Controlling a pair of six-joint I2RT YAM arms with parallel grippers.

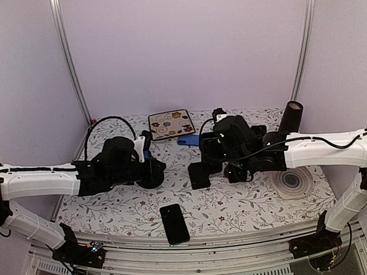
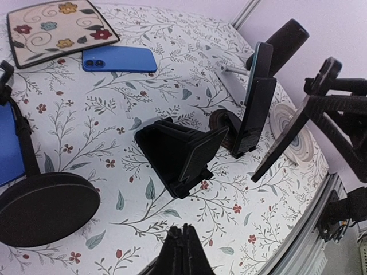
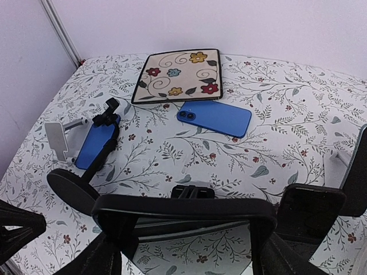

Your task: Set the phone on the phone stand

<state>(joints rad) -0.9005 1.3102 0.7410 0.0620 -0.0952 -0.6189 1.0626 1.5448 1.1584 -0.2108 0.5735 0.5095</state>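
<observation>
My right gripper is shut on a black phone, held flat across its width with the glossy screen facing the camera. The phone hangs well above the table. A black wedge-shaped phone stand sits right behind its upper edge. In the left wrist view the same stand is at the centre, and the held phone shows edge-on to its right, apart from it. My left gripper is shut and holds nothing; it hovers over the cloth left of the stand.
A second black phone lies near the front edge. A blue phone and a flowered tile lie at the back. A clamp stand on a round base holds another blue phone. An upright dark phone, a round coaster and a black cylinder are also here.
</observation>
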